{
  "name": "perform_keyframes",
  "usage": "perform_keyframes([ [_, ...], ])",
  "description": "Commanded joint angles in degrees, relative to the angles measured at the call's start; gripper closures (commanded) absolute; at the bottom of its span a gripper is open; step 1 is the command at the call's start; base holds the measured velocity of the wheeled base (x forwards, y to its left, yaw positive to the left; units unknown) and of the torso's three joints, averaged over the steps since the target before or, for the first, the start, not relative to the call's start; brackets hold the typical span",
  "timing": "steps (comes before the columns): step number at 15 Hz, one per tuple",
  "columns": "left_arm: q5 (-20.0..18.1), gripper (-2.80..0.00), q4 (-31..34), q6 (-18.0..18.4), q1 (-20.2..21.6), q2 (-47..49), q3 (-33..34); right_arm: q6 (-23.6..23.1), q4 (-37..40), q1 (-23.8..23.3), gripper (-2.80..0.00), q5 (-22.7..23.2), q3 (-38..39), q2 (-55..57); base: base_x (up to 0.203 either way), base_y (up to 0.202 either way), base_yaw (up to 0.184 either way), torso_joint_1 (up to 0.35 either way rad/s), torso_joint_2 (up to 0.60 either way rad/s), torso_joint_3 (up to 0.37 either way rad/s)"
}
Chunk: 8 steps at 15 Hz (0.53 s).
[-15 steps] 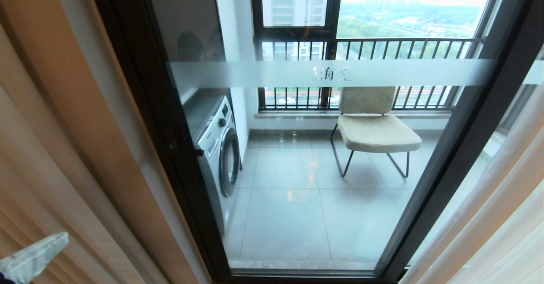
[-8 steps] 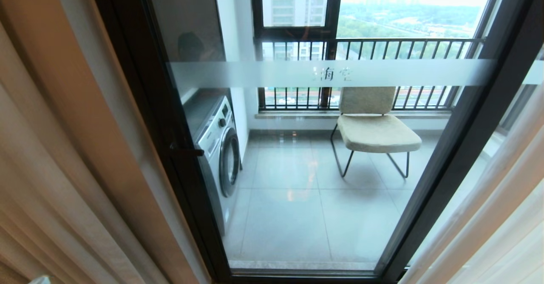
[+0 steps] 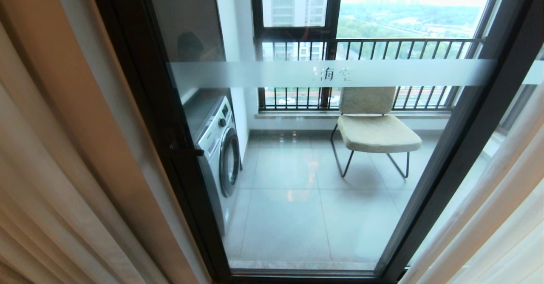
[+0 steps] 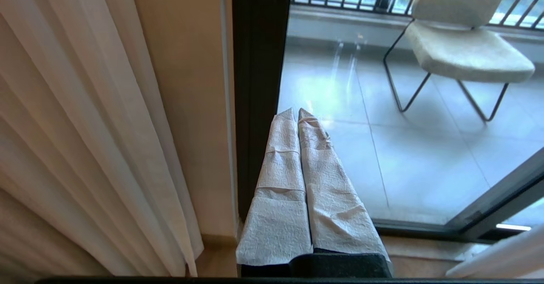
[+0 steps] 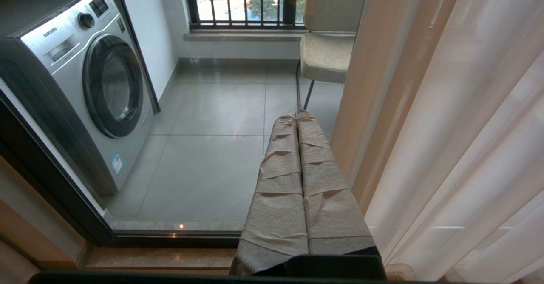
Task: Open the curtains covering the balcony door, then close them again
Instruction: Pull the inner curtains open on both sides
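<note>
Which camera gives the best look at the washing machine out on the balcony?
The right wrist view: the washing machine shows its whole front there, with door, dial and drawer. The head view catches it narrowly, edge-on behind the door frame. The left wrist view does not show it.

Tiled balcony floor (image 3: 293, 216), chair (image 3: 374, 126), washer (image 3: 216, 148)

Bright daylight through balcony door (image 3: 297, 169), sky blown out. Glare patches on floor tiles (image 3: 293, 194). Curtains (image 3: 51, 182) soft, blurred at edges; wide-angle bends door frame. Soft shadows.
</note>
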Motion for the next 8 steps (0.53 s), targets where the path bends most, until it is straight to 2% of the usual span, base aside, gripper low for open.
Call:
perform_keyframes([
  [1,0.07,0.00,0.04,-0.09,0.38,-4.73,0.00,-0.05,-0.02,-0.04,0.00,-0.01,0.00,0.07,0.000,0.000,0.000,0.000,0.00,0.000],
  [3,-0.01,0.00,0.28,-0.14,0.58,-7.82,0.00,-0.05,-0.03,-0.03,0.00,-0.01,0.00,0.07,0.000,0.000,0.000,0.000,0.00,0.000],
  [8,-0.02,0.00,0.30,-0.14,0.59,-7.85,0.00,-0.05,-0.02,0.04,0.00,-0.01,0.00,0.07,0.000,0.000,0.000,0.000,0.00,0.000],
])
